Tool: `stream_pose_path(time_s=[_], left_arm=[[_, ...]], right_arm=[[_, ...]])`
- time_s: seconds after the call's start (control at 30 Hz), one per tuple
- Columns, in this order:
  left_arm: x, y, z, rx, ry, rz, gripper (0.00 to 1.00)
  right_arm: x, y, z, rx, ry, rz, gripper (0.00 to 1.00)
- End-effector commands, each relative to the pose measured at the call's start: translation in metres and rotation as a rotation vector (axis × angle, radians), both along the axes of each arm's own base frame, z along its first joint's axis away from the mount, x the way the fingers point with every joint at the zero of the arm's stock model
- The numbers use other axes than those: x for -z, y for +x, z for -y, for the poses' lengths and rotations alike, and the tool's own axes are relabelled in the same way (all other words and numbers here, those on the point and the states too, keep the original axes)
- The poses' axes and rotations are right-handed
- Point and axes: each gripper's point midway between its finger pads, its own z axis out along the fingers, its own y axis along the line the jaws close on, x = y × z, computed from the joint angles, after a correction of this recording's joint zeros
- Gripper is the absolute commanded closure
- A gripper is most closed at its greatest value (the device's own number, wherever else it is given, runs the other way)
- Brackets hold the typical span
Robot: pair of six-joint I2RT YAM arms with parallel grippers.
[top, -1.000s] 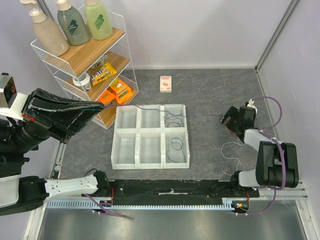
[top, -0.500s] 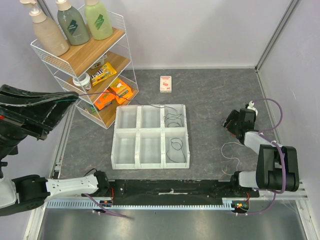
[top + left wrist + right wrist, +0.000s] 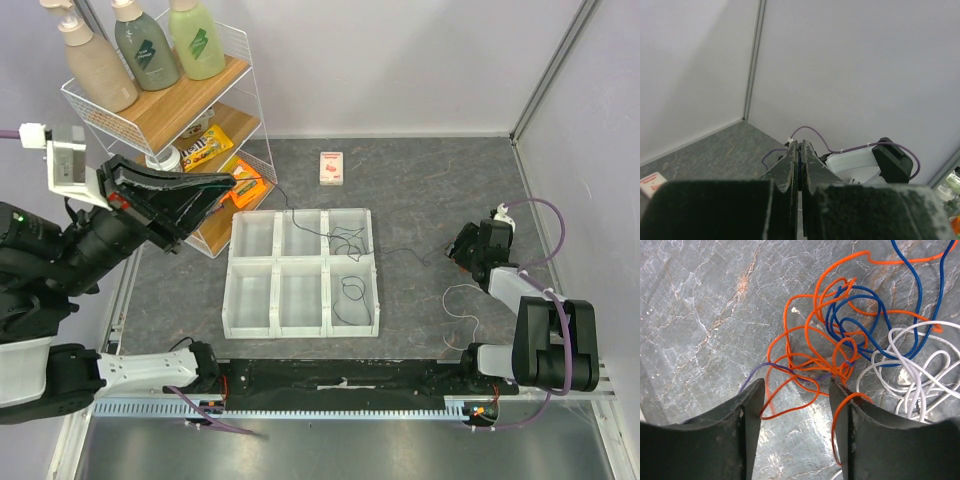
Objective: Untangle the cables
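1. The left end effector is raised over the far left of the surface, in front of the wire shelf.
2. In the left wrist view its fingers are pressed together, and a thin dark cable is pinched between them.
3. That cable is drawn from the left end effector rightward, over the far row of the white six-compartment tray, toward the right end effector.
4. The right end effector is lowered to the surface at the right, its jaws partly apart and clamped on nothing.
5. Between and just beyond its jaws a tangle is seen: an orange cable looped many times, a blue cable knotted into it, and a white cable bunched to the right.
6. A thin purplish strand is seen running under the orange loops.
7. A black cable is seen in the far right compartment of the tray, and another black loop in the near right one.
8. A loose white strand is laid on the surface nearer than the right end effector.
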Motion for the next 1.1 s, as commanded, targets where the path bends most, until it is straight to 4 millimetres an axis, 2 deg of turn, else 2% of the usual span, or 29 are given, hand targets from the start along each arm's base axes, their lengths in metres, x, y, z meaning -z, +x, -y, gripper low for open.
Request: stream_pose_path(time_s=[0.0,0.17,0.23,0.43,0.5,0.63,0.7,0.77,0.87,0.9,0.93,1.03,1.07], left_arm=[[-0.009,0.009,-0.015,-0.089,-0.007,0.045,0.98],[0.022,0.025,0.017,-0.087,0.078,-0.012,0.98],[0.027,0.029,0.023,-0.092,0.095,-0.02,0.98],[0.029,0.029,0.025,-0.086,0.102,-0.02,0.98],[0.034,0.029,0.027,-0.08,0.111,-0.023,0.98],[0.043,0.025,0.035,-0.045,0.108,-0.016,0.98],[0.047,0.024,0.038,-0.03,0.107,-0.009,0.98],[0.05,0.025,0.04,-0.029,0.117,-0.005,0.98],[0.053,0.025,0.041,-0.029,0.121,-0.006,0.98],[0.056,0.025,0.043,-0.023,0.127,-0.008,0.98],[0.057,0.024,0.043,-0.02,0.127,-0.01,0.98],[0.061,0.024,0.045,-0.011,0.125,-0.018,0.98],[0.063,0.023,0.046,-0.007,0.127,-0.02,0.98]], right_arm=[[-0.014,0.007,0.003,-0.007,-0.024,0.059,0.29],[-0.021,0.003,0.006,-0.004,-0.042,0.079,0.17],[-0.023,0.0,0.009,0.013,-0.054,0.083,0.13],[-0.039,-0.003,0.009,0.033,-0.045,0.094,0.06],[-0.044,-0.01,0.007,0.041,-0.03,0.053,0.02],[-0.065,-0.023,-0.008,-0.013,-0.005,0.035,0.09],[-0.082,-0.027,-0.014,-0.031,-0.027,0.067,0.16],[-0.1,-0.031,-0.011,-0.008,-0.079,0.112,0.16],[-0.118,-0.023,-0.025,-0.099,-0.065,0.165,0.15],[-0.116,-0.02,-0.04,-0.156,-0.075,0.147,0.14],[-0.112,-0.018,-0.046,-0.186,-0.099,0.11,0.14],[-0.088,-0.015,-0.036,-0.162,-0.231,-0.038,0.13],[-0.083,-0.011,-0.039,-0.183,-0.227,-0.052,0.14]])
